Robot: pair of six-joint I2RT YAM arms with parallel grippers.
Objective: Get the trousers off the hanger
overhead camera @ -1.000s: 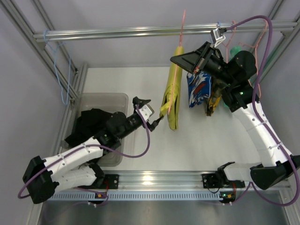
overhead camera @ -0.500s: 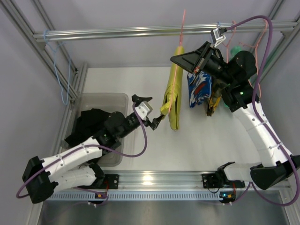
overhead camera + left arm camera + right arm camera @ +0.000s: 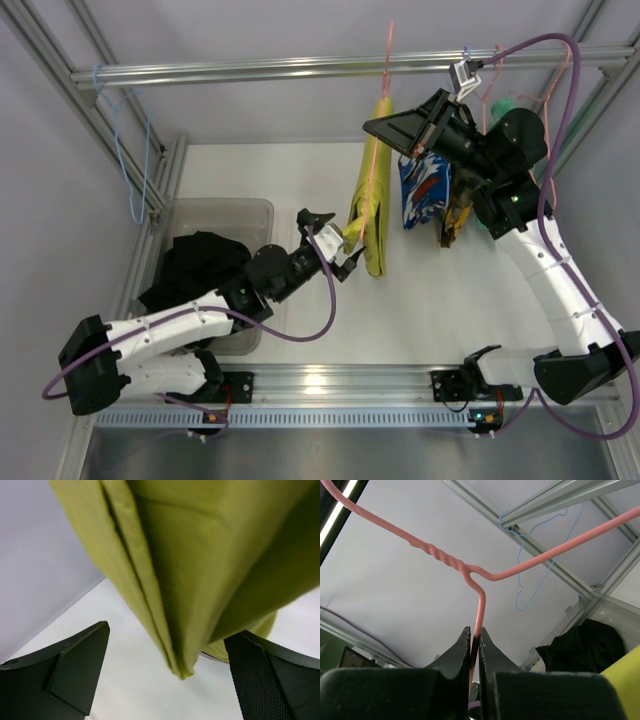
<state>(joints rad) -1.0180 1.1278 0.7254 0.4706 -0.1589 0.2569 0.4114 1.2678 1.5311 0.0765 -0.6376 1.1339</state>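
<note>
Two fingers of my left gripper stand spread on either side of the yellow trousers, which hang from the pink hanger. My right gripper pinches that hanger's wire. Left of the hanger, black trousers lie in the bin.

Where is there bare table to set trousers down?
Bare table lies between the yellow trousers and the right arm, and behind the bin. Crowded: around the left pincer at the hem, and under the hung clothes rear right.
</note>
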